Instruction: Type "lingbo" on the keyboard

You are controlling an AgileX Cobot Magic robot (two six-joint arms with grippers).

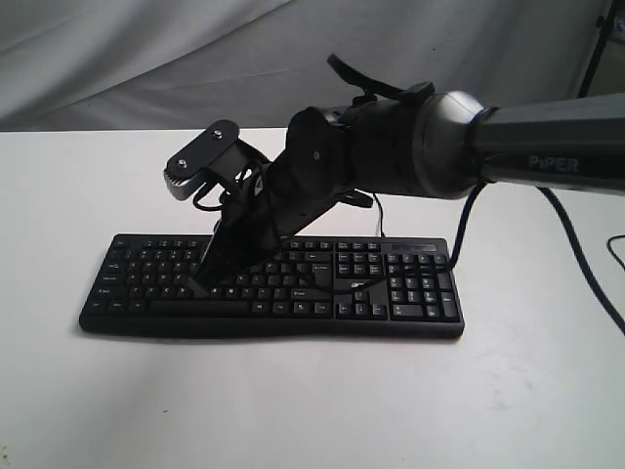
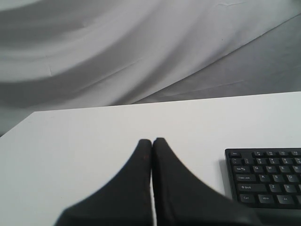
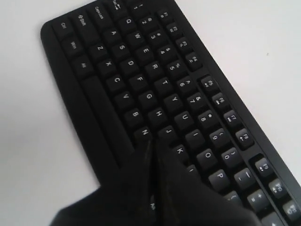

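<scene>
Keyboard (image 1: pixel 410 283) in ext. view: black, full-size, white legends. It lies flat near the middle of the white worktop (image 1: pixel 98 410), long side facing the cam, num pad at the right end. The right arm (image 1: pixel 547 147), dark w/ "PiPER" on it, comes in from the right and slopes down across the middle. The right fingers (image 1: pixel 239 239) are pressed together into one narrow wedge, tip at the letter block left of centre. A small camera (image 1: pixel 200 156) sits on the wrist above them. Grey cloth (image 1: pixel 146 59) hangs behind the worktop.

Left wrist view: the left fingers (image 2: pixel 127 188) are pressed together, only a thin seam between them, holding nothing. They hang over bare worktop (image 2: pixel 94 132), apart from the keyboard (image 2: pixel 268 174), whose Ctrl/Shift/Caps end shows just beside them. Cloth (image 2: pixel 117 47) fills the bkgd.

Right wrist view: the keyboard (image 3: pixel 117 70) runs diagonally, letters and number row readable. The right fingers (image 3: pixel 178 193) are pressed together w/ nothing pinched. Their tip is at the edge of the N key (image 3: pixel 141 133), below J, and covers the key next to N. Can't tell whether any key is pushed down. White worktop (image 3: pixel 28 141) shows alongside the keyboard's front edge.
</scene>
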